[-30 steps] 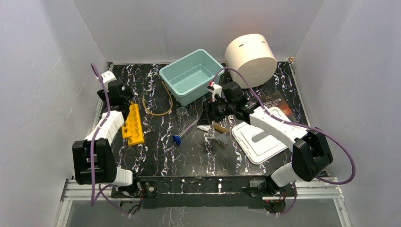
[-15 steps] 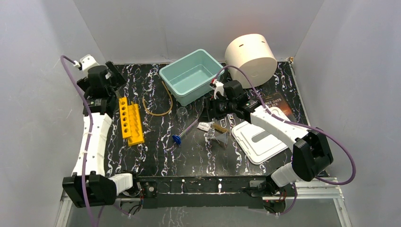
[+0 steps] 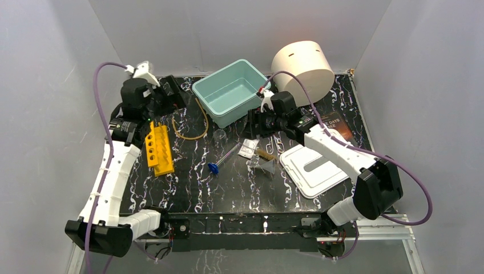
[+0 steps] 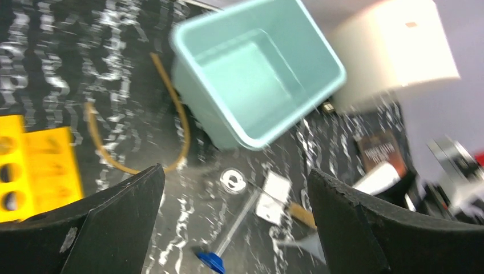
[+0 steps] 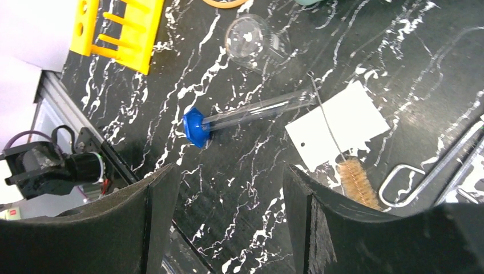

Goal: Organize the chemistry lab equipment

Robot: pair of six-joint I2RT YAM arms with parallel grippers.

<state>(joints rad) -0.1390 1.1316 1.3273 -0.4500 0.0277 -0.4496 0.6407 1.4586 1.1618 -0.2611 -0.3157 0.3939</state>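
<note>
A blue-capped clear tube (image 3: pixel 224 158) lies mid-table beside a tiny glass beaker (image 3: pixel 219 136). A clear flat packet (image 3: pixel 247 148), a brush (image 3: pixel 264 153) and a clear funnel (image 3: pixel 263 165) lie just to the right. Amber rubber tubing (image 3: pixel 191 123) curves left of the teal bin (image 3: pixel 231 91). My left gripper (image 3: pixel 176 96) is open and raised at the back left; its wrist view shows the tubing (image 4: pixel 171 114), the beaker (image 4: pixel 233 180) and the tube (image 4: pixel 237 220). My right gripper (image 3: pixel 251 124) is open above the tube (image 5: pixel 257 111), the packet (image 5: pixel 337 125) and the brush (image 5: pixel 357 182).
A yellow tube rack (image 3: pixel 160 149) stands at the left. A big cream cylinder (image 3: pixel 302 64) lies at the back right, with a dark book (image 3: pixel 334 125) and a white lid (image 3: pixel 313 165) in front of it. White walls close in three sides.
My left arm has stretched out and swung its gripper up and to the right, from beside the yellow rack towards the teal bin. My right gripper has drawn back slightly, uncovering the packet.
</note>
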